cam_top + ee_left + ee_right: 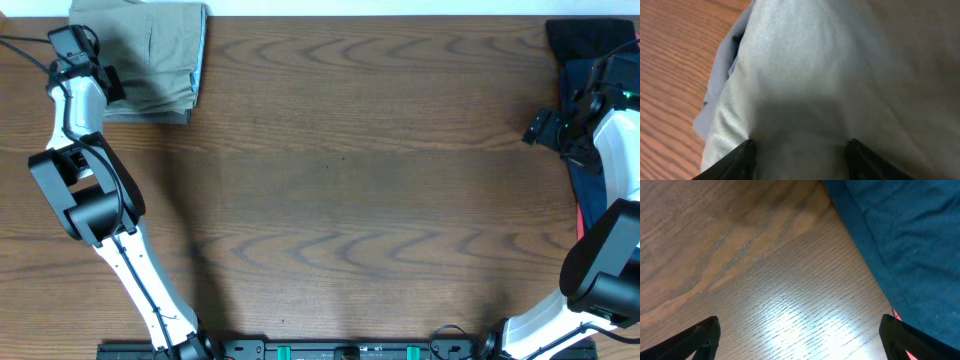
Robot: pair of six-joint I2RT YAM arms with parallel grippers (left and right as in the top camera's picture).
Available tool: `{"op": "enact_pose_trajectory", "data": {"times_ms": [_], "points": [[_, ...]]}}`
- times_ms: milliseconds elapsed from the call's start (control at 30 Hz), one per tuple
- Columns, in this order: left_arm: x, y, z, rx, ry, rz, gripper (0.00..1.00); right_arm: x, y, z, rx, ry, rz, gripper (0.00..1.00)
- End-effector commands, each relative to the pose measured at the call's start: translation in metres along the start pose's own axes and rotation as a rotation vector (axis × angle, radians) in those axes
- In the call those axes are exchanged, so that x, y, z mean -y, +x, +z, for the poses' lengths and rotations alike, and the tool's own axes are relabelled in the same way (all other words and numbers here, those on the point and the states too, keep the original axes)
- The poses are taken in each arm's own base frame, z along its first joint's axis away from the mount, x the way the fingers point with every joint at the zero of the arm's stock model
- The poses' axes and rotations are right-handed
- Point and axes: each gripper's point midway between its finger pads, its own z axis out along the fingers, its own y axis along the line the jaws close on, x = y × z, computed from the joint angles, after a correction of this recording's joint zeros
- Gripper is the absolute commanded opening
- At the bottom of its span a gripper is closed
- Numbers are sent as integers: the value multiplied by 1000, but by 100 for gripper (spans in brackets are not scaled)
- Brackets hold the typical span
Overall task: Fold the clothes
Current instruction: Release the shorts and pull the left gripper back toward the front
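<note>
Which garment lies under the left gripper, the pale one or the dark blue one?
The pale khaki-green shorts in the far-left corner: the left gripper hangs over their cloth. The navy garment lies at the right edge, near the right gripper.

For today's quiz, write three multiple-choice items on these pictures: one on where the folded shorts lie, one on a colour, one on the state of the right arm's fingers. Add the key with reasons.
1. Where on the table do the folded shorts lie?
A. centre
B. far left corner
C. near right corner

2. What colour is the garment at the right edge?
A. white
B. yellow
C. dark blue

3. How do the right fingers stand?
A. open over bare wood
B. shut on the shorts
C. shut on a cup

Key:
1 B, the overhead view shows them at the far left corner.
2 C, the right wrist view shows dark blue cloth.
3 A, both fingers stand wide apart with only wood between them.
</note>
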Motion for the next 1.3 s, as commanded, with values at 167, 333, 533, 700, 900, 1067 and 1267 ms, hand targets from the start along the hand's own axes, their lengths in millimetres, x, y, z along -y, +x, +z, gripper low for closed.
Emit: {"op": "enact_pose_trajectory", "data": {"times_ms": [167,333,533,700,900,1067,1267], "points": [[-8,-76,-125,198,21,-142,81,3,-5,-7,24,6,-4,99],[-6,-84,-211,234,63,-226,98,3,-5,-7,23,6,-4,99],[6,-48,-309,153,169,-327,98,3,-5,-7,23,6,-4,99],[39,-5,-368,42,362,-259,98,3,-5,-7,23,6,-4,99],[56,51,-410,-79,401,-124,98,3,-5,-7,24,6,-4,99],[75,87,-442,-68,465,-3,98,3,-5,-7,24,6,-4,99],[93,135,-482,45,599,108,98,3,-5,-7,23,6,-4,99]]}}
